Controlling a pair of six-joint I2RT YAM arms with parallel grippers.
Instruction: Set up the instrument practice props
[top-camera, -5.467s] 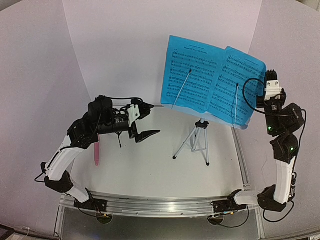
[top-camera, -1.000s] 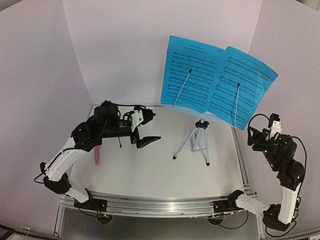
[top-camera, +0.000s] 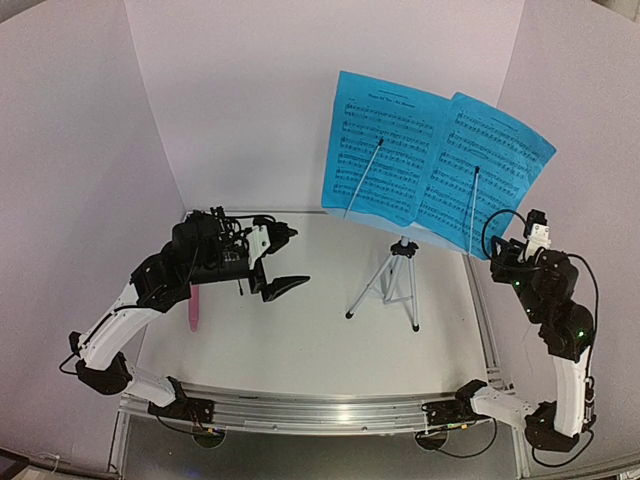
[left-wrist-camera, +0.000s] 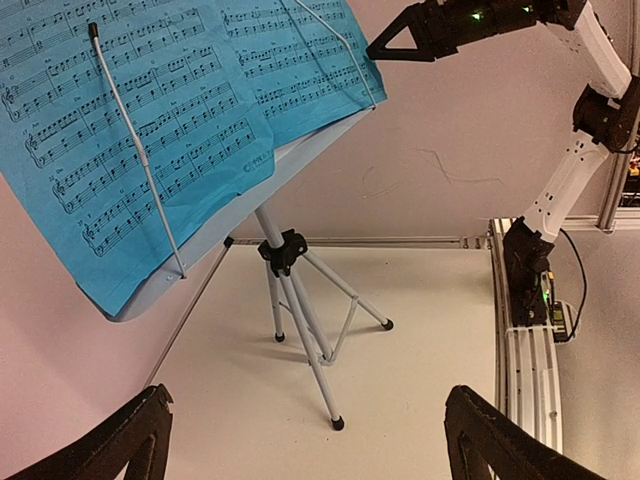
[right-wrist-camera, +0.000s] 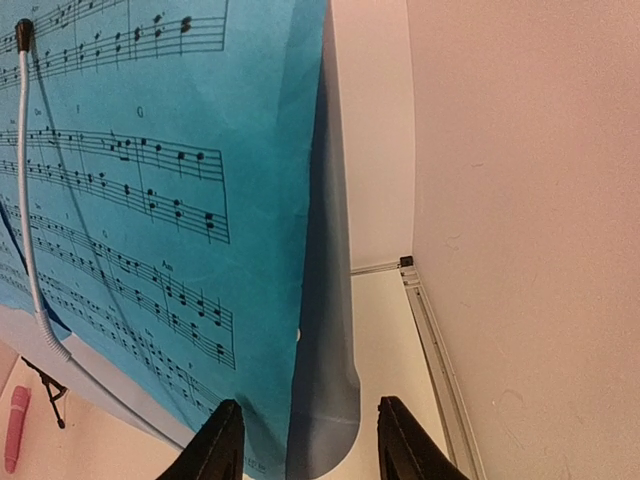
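Right gripper (right-wrist-camera: 305, 445) is half-closing around the music stand's (right-wrist-camera: 325, 410) corner, apparently gripping nothing yet, likely to straighten it; left gripper (left-wrist-camera: 305, 410) is hanging wide open, empty.

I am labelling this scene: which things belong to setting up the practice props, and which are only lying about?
Belong to the job:
music stand
two sheet-music pages
pink microphone
black mic mount

Only part of the rig, not props:
metal rail
cables
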